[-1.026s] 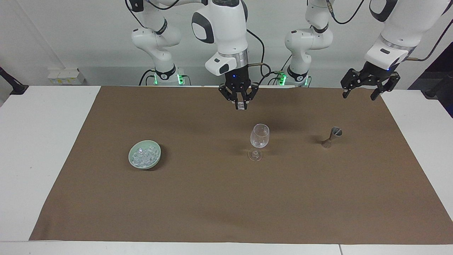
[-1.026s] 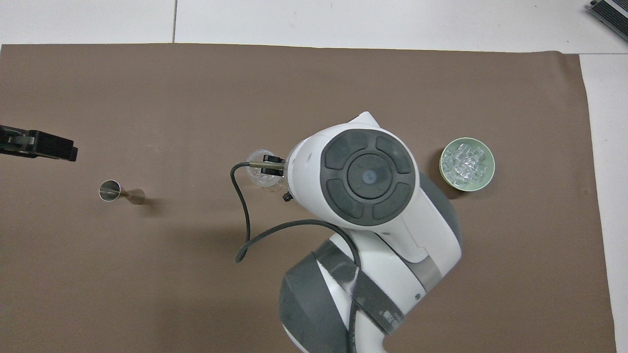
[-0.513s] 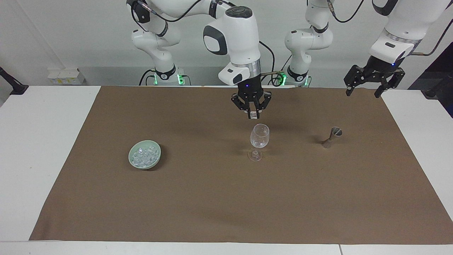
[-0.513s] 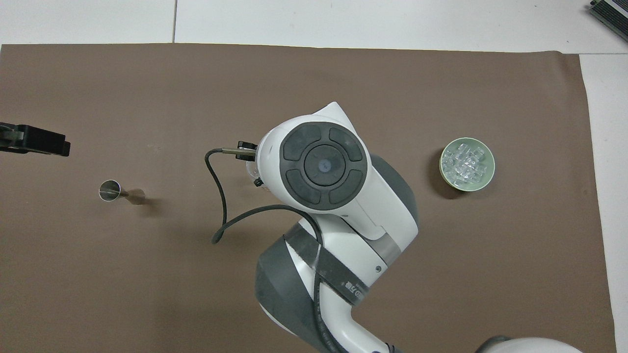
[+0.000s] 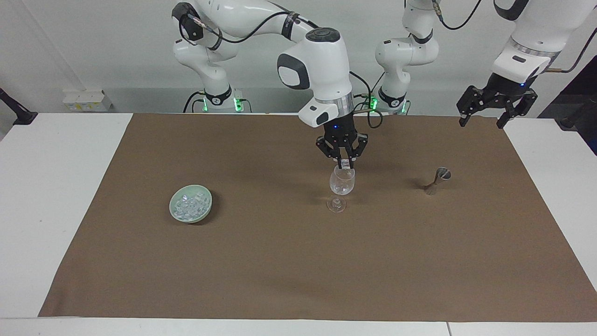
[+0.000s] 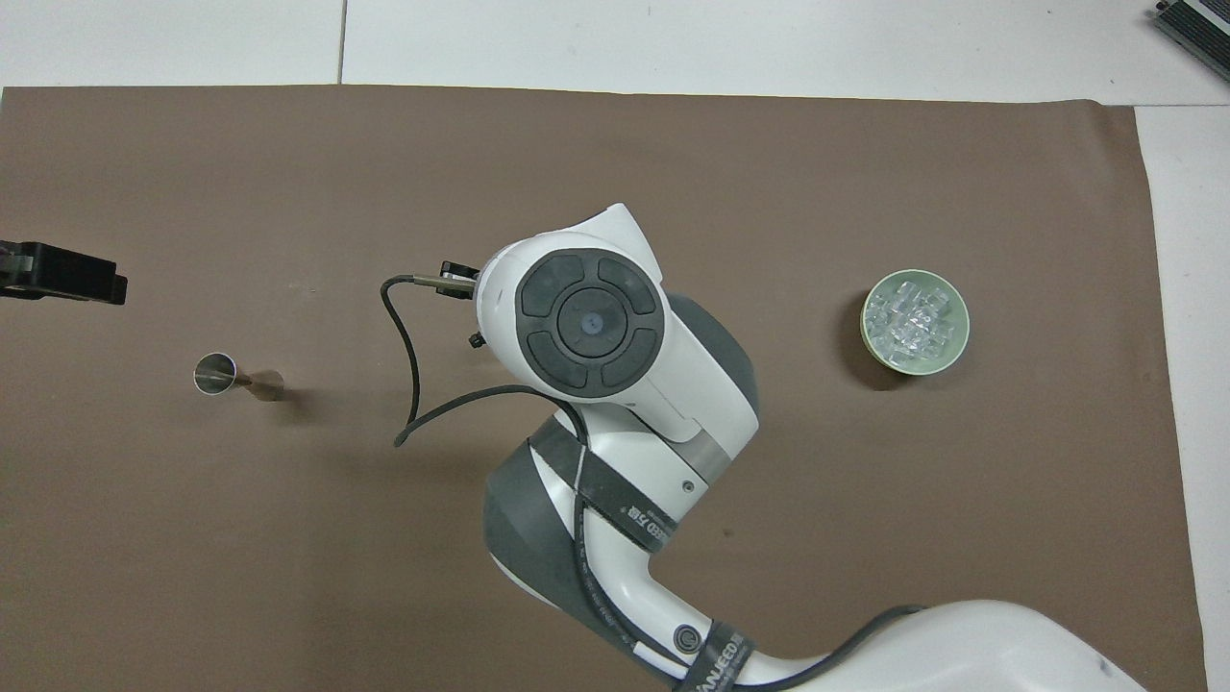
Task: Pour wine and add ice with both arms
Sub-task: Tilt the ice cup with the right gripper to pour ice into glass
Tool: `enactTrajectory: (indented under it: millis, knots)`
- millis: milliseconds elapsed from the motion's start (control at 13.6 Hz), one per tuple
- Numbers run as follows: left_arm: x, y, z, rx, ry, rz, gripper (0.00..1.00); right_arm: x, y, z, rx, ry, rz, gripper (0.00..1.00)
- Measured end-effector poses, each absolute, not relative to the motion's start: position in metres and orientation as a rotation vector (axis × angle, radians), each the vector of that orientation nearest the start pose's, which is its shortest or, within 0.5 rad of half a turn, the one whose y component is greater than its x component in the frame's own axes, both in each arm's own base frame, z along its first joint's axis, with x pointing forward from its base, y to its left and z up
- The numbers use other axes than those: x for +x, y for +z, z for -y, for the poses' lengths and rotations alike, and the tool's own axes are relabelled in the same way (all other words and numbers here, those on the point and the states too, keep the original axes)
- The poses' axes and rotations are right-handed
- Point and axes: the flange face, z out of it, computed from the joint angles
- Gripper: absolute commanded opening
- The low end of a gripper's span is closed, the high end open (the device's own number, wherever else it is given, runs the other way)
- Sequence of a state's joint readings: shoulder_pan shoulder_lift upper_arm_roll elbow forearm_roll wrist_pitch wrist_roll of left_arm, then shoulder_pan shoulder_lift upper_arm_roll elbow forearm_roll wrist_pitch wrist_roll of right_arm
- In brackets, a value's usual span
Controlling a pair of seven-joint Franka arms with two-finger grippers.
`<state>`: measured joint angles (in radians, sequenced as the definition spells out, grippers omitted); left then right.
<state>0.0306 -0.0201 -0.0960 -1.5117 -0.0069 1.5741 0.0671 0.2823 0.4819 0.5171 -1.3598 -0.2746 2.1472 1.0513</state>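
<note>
My right gripper is shut on one small clear ice cube and holds it just over the rim of the clear stemmed wine glass, which stands upright mid-cloth. In the overhead view the right arm covers the glass and its own gripper. More ice lies in a green bowl toward the right arm's end; the bowl also shows in the overhead view. My left gripper is open and empty, raised over the cloth at the left arm's end, and waits; part of it shows in the overhead view.
A small steel jigger stands on the brown cloth between the glass and the left arm's end; it also shows in the overhead view. White table borders the cloth.
My right gripper has come down and forward with the ice cube, from above the cloth beside the glass to just over its rim. The left gripper has risen slightly.
</note>
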Motion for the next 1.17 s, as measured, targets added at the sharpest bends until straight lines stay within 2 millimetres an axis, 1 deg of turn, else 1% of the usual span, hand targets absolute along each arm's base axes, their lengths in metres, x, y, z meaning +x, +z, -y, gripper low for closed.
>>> enactTrajectory:
  millis: [147,366,806,952,1099,1172]
  knots:
    - [0.548,0.664,0.037,-3.137,-0.130,-0.209,1.00,0.562,0.502,-0.455,-2.832,-0.350,-0.346,0.00]
    - [0.549,0.663,0.032,-3.138,-0.126,-0.195,1.00,0.555,0.500,-0.464,-2.840,-0.362,-0.341,0.00]
    - [0.550,0.661,0.021,-3.140,-0.121,-0.165,1.00,0.558,0.481,-0.459,-2.886,-0.372,-0.335,0.00]
    - [0.550,0.661,0.018,-3.140,-0.121,-0.158,1.00,0.557,0.479,-0.459,-2.893,-0.376,-0.329,0.00]
    - [0.550,0.661,0.020,-3.140,-0.121,-0.162,1.00,0.555,0.478,-0.461,-2.894,-0.373,-0.328,0.06]
    - [0.550,0.661,0.020,-3.140,-0.121,-0.161,1.00,0.554,0.478,-0.463,-2.895,-0.370,-0.327,0.06]
